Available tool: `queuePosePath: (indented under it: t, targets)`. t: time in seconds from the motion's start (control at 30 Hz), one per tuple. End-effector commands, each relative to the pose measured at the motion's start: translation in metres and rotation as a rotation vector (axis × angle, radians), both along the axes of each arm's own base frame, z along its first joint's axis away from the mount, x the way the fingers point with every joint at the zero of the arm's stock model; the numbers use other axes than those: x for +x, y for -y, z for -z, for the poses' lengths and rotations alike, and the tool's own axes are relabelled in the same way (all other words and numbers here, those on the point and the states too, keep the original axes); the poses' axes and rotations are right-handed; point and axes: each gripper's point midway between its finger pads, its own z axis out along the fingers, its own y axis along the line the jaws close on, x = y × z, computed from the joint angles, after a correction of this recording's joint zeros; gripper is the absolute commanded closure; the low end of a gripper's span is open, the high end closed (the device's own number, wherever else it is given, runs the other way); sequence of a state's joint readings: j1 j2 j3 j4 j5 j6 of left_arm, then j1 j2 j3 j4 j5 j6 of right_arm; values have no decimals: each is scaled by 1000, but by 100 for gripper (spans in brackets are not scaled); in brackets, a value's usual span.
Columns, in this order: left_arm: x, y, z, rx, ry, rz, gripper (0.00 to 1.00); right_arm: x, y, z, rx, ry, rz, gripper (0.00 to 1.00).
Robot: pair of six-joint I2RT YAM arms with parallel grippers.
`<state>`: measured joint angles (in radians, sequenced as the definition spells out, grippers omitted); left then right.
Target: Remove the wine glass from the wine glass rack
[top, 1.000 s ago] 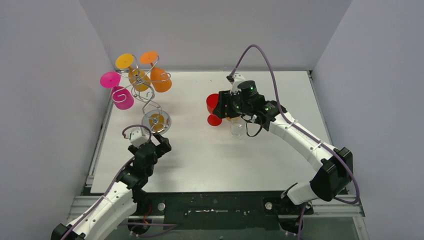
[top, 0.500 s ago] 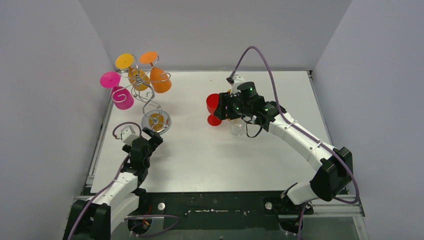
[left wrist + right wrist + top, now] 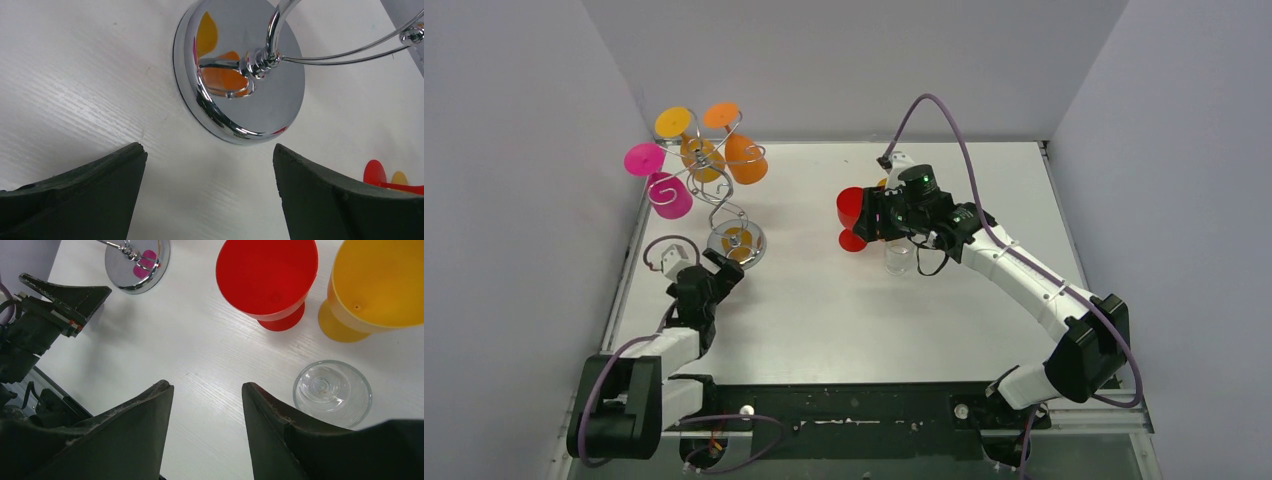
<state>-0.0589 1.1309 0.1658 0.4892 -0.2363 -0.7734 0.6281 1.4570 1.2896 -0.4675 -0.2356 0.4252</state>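
Crowding the empty, spread right tool (image 3: 207, 390): red wine glass (image 3: 267, 275), yellow wine glass (image 3: 375, 285), clear tumbler (image 3: 332, 392). Meanwhile the left tool (image 3: 207, 150) gapes before the wine glass rack (image 3: 240, 75), round base mirror-bright.

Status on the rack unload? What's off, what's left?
Done: a red glass, a yellow glass and a clear glass stand on the table by the right gripper, which is open and empty. In hand: nothing; the left gripper, open, sits beside the base of the wine glass rack. Left: a pink glass, an amber glass and an orange glass hang on the rack.
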Motion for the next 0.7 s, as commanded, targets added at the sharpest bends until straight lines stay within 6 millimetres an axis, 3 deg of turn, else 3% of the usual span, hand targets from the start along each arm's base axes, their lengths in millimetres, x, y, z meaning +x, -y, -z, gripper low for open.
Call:
queuePosePath:
  t: [0.0, 0.33, 0.67]
  targets:
    - [32, 1, -36, -9, 134, 50, 4, 4, 6, -12, 4, 46, 16, 46]
    - [54, -9, -36, -14, 166, 96, 11, 2, 9, -4, -19, 28, 16, 46]
    - [81, 10, -36, 3, 191, 285, 19, 3, 12, 1, -31, 13, 13, 46]
